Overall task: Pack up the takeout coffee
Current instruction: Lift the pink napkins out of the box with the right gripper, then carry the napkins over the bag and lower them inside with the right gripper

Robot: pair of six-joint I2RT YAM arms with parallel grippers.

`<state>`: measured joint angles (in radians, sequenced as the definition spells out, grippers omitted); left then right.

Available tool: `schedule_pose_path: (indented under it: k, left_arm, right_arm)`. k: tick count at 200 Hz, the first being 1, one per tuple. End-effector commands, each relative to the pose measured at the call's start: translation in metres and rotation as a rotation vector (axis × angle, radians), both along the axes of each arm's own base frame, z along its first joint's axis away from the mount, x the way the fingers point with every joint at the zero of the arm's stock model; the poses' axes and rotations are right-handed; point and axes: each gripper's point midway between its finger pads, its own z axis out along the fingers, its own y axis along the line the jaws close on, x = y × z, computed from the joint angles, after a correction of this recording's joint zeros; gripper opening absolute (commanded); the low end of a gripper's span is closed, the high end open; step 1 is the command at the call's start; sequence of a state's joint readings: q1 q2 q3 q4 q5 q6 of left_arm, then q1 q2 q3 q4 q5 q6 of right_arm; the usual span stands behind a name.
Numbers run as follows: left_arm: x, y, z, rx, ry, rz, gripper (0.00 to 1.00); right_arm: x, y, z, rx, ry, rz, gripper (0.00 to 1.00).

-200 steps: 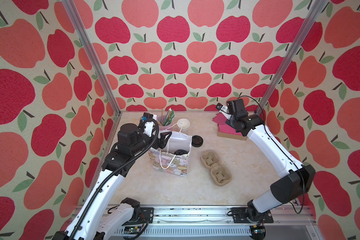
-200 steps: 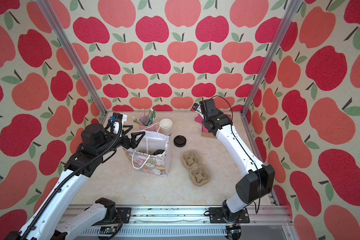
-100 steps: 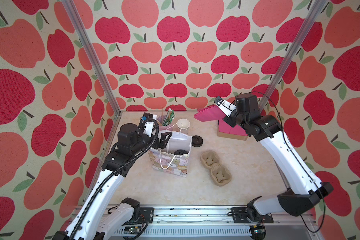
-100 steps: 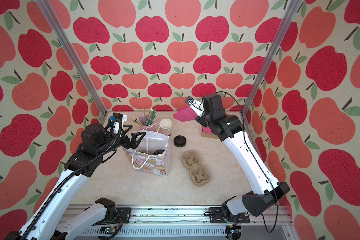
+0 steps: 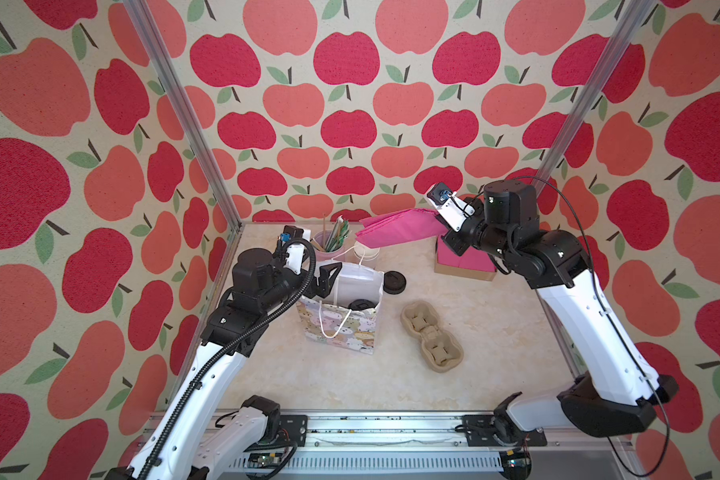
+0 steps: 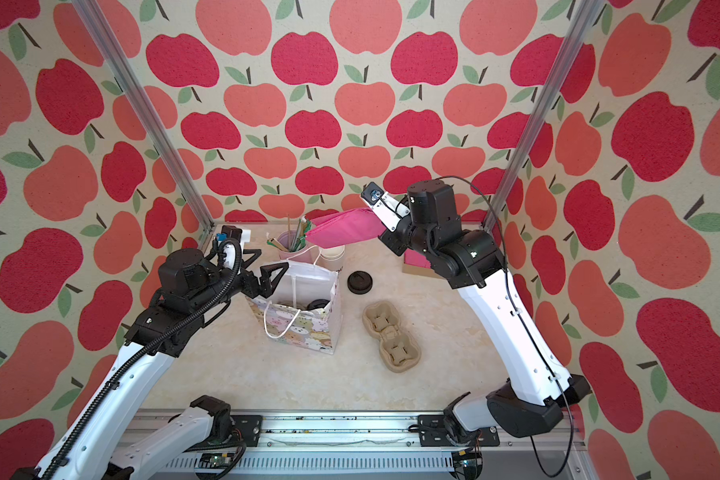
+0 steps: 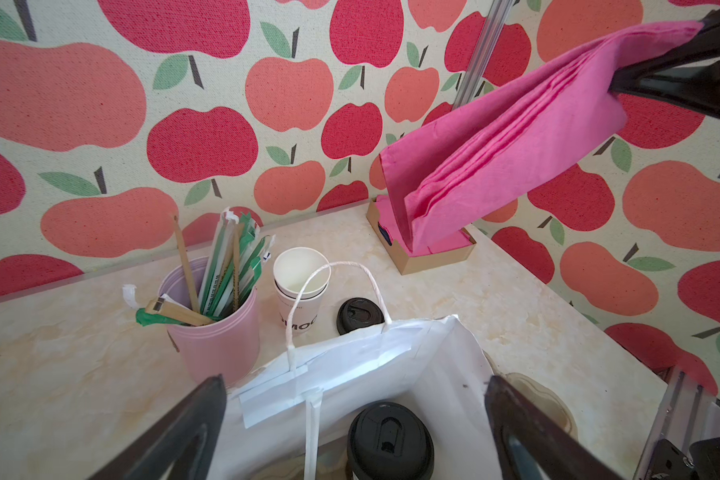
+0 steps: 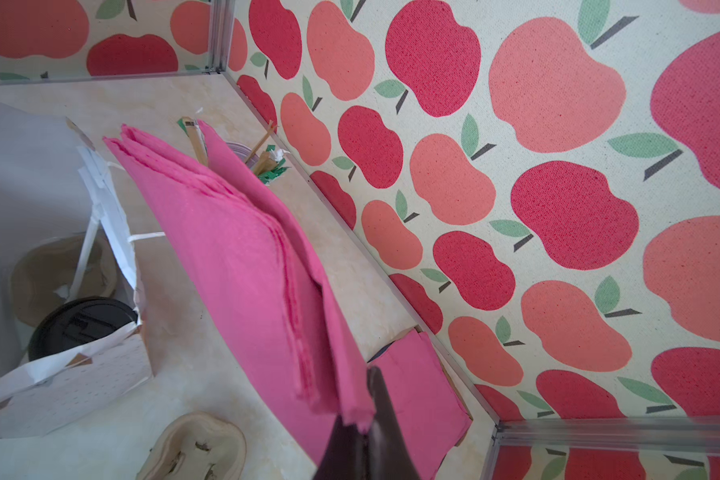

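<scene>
left claw point(image 6: 262, 266): hovering over the open mouth of the gift bag point(image 6: 300, 328), jaws spread wide and gripping nothing. In the left wrist view its fingers point(image 7: 184, 428) are framing the bag opening.
right claw point(image 5: 441, 222): pinching tight on one end of a folded bundle of pink napkins point(image 5: 395, 228) and holding it in the air above the counter point(image 5: 329, 382).
pink napkins: sticking out sideways from the right claw toward the left arm. In both top views the free end is overlapping the white cup stack point(image 7: 300, 286) and reaching near the straw cup point(image 7: 213, 340). They are not touching the bag.
takeout coffee point(image 7: 389, 436): sitting upright inside the gift bag with its black lid on. Only the lid is showing, as the bag is hiding the cup wall.
gift bag: standing upright and open on the left half of the counter. One cord handle is arching up at the far side and the other is hanging down the printed front.
white cup stack: standing just behind the bag, beside the straw cup.
loose black lid point(image 5: 393, 282): lying flat on the counter just beside the cup stack.
cup carrier point(image 5: 431, 340): lying flat on the counter right of the bag, apart from it.
napkin box point(image 5: 464, 266): sitting at the back right, under the right claw, with more pink napkins lying in it.
</scene>
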<state>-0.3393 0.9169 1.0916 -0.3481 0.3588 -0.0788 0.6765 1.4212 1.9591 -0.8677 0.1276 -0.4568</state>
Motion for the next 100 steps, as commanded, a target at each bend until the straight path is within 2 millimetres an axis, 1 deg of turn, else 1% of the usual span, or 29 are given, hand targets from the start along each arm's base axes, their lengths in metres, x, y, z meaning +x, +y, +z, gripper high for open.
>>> schedule_pose_path:
  k: [1,22,52,100]
  left_arm:
    - [-0.003,0.004,0.005,0.011,-0.035,0.019,0.99]
    - [-0.003,0.009,0.009,0.007,-0.058,0.043,0.99]
    - [-0.005,0.014,0.015,-0.003,-0.092,0.072,0.99]
    - [-0.010,0.023,0.024,-0.020,-0.151,0.111,0.99]
  right_arm:
    - [-0.021,0.011,0.009,0.081,0.061,0.072,0.00]
    - [-0.027,0.018,0.011,0.109,0.096,0.103,0.00]
    - [-0.035,0.030,0.004,0.113,0.160,0.154,0.00]
    - [-0.043,0.052,-0.019,0.055,0.244,0.211,0.00]
